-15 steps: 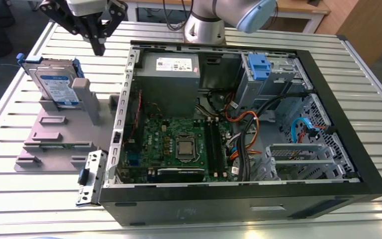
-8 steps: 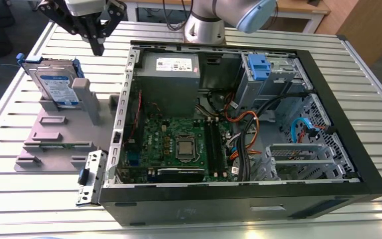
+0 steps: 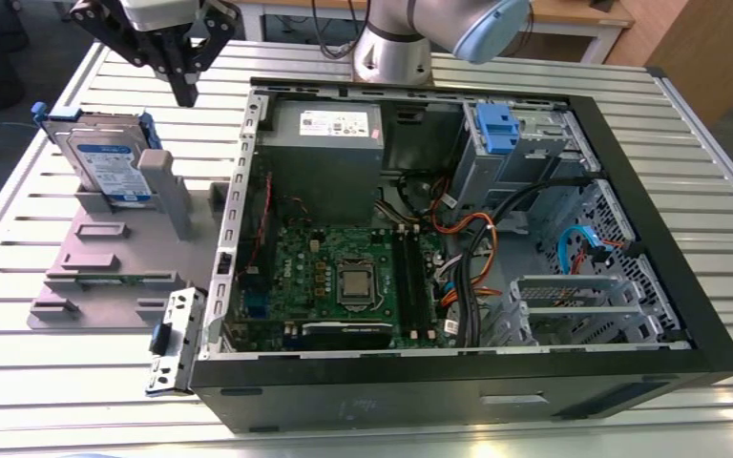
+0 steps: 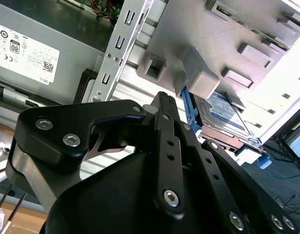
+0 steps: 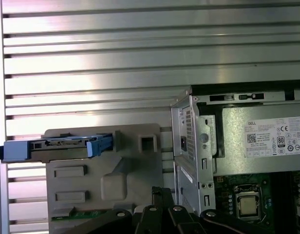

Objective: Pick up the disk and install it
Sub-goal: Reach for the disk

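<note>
Right now your blue-railed disk (image 3: 110, 164) stands on edge in the grey holder (image 3: 87, 260) on the worktop (image 3: 35, 363), at the exterior view's left of the open computer case (image 3: 469, 377). Your gripper (image 3: 187, 93) hangs above the gap between disk and case, clear of both, jaws closed together, holding nothing.

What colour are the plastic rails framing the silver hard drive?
Blue; the drive's plastic rails show best in the exterior view.

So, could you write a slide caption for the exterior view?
Gripper hovers near the disk, standing on edge in a grey holder beside the open computer case.
</note>
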`<action>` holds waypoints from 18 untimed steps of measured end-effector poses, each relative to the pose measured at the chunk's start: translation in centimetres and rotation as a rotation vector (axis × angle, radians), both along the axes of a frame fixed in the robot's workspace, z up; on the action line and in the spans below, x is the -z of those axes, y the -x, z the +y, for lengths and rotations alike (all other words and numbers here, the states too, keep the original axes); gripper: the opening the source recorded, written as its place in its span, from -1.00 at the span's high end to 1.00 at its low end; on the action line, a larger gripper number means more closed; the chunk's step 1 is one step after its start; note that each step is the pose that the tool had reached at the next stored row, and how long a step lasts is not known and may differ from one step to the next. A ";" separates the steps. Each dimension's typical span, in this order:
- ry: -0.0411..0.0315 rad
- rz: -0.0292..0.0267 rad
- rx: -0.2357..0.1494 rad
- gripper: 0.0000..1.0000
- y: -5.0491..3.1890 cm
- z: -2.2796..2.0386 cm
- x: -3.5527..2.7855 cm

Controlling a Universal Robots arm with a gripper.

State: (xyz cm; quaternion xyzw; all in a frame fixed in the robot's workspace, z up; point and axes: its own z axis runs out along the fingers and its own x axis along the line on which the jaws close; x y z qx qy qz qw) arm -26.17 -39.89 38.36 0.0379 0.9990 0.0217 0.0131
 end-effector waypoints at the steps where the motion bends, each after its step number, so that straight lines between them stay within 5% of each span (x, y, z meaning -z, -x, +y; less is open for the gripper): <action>1: 0.0000 0.0000 0.000 0.79 0.02 0.00 0.00; 18: 0.0000 0.0000 0.000 0.79 0.41 0.00 0.04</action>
